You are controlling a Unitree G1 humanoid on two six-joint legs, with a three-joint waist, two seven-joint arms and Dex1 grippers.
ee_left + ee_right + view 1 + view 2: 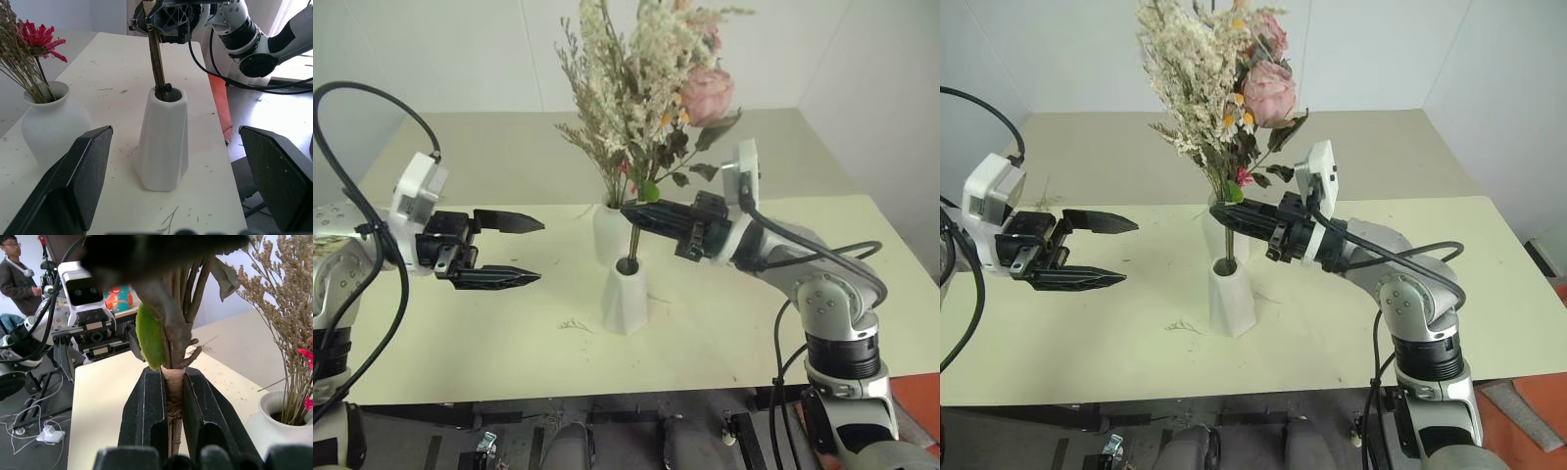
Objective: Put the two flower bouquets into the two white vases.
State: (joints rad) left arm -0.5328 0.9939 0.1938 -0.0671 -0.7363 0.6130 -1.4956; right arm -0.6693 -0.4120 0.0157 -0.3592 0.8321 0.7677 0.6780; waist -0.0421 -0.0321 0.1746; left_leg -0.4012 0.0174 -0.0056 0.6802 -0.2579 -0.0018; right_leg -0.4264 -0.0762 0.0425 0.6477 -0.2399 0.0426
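Right pincer (628,211) reaches level leftward, clamped on the fuller rose bouquet's tied stems (172,396), their ends inside the angular white ceramic vase (626,297); left pincer (540,251) hangs level, wide open, empty.

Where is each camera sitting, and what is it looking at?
Head eyes: look forward and down over both arms at the table; left pincer open, right pincer shut on the fuller bouquet.
Left wrist: looks between its own fingers at the angular vase.
Right wrist: looks along its fingers clamping the tied stems.
Both wrist views share the rounded vase with the thin bunch.
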